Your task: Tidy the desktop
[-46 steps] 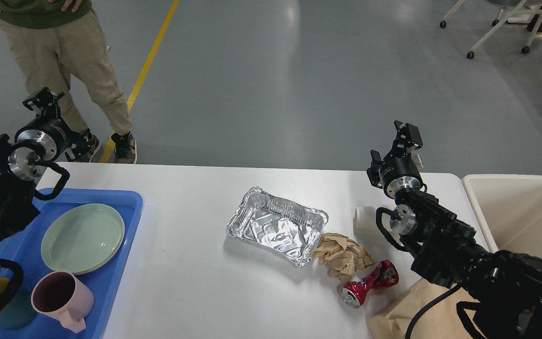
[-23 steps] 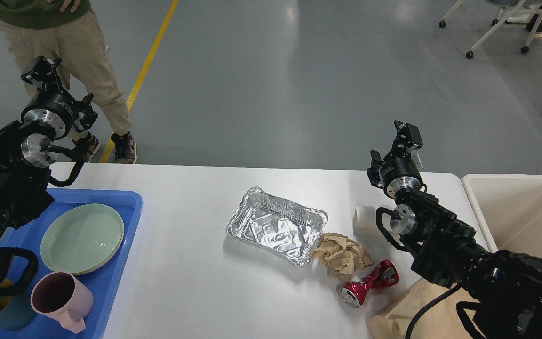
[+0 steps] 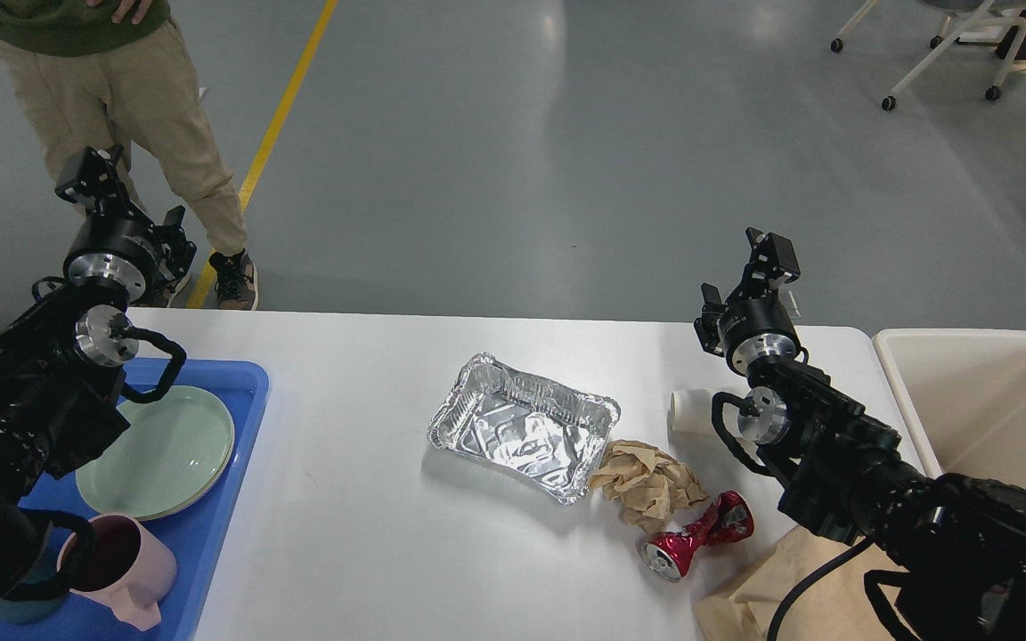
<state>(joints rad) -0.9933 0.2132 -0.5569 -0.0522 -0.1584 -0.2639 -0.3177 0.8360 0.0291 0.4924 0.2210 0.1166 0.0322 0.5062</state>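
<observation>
The white desktop (image 3: 362,534) carries litter near its middle and right: an empty foil tray (image 3: 522,425), a crumpled brown paper ball (image 3: 649,483), a crushed red can (image 3: 696,534), a white paper cup (image 3: 689,411) on its side, and a brown paper bag (image 3: 758,588) at the front right edge. My left gripper (image 3: 90,174) is raised beyond the table's far left edge, above the blue tray's back; its fingers are wide apart. My right gripper (image 3: 769,252) is raised over the far right edge, behind the cup, and holds nothing I can see.
A blue tray (image 3: 219,499) at the left holds a green plate (image 3: 157,454), a pink mug (image 3: 117,561) and a teal cup partly hidden by my arm. A cream-white bin (image 3: 994,401) stands off the right end. A person (image 3: 121,98) stands behind the table at the left.
My left arm has swung to the right and now lies over the blue tray's back left, covering part of the plate's edge. The right arm and the litter have not moved.
</observation>
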